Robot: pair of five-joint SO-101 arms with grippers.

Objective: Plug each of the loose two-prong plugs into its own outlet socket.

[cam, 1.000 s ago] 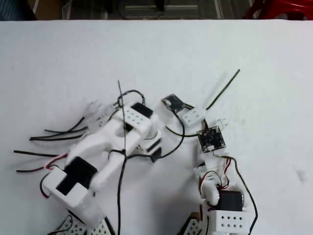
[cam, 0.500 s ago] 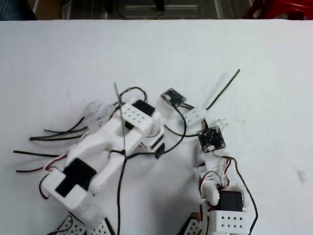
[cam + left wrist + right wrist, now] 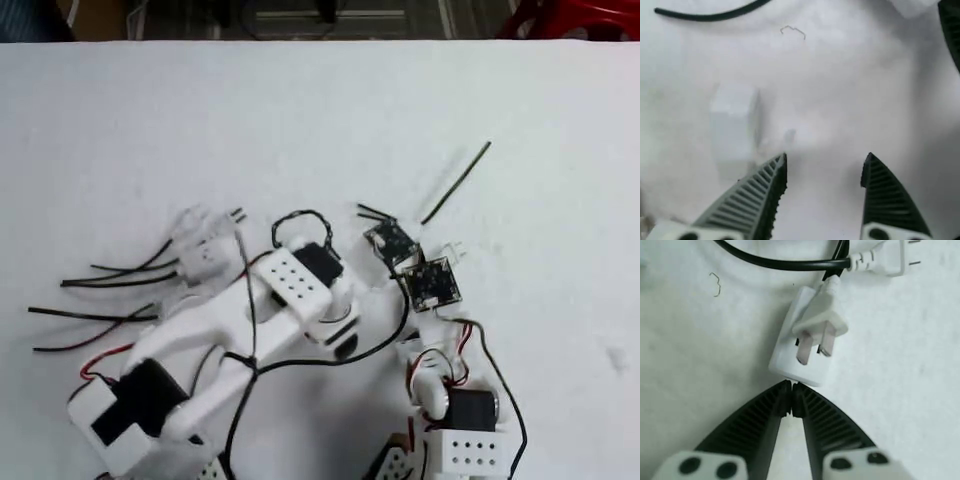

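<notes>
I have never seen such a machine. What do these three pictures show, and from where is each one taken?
Two robot arms work at a white table. The high view, from above, shows both: one arm stretched out, the other arm folded near the edge, black wires nearby. The other two pictures come from cameras on the wrists. The left gripper is open and holds nothing; a blurred white block lies beside it. The right gripper is shut and empty, before a white socket block with a two-prong plug lying on it. A second plug lies farther off.
</notes>
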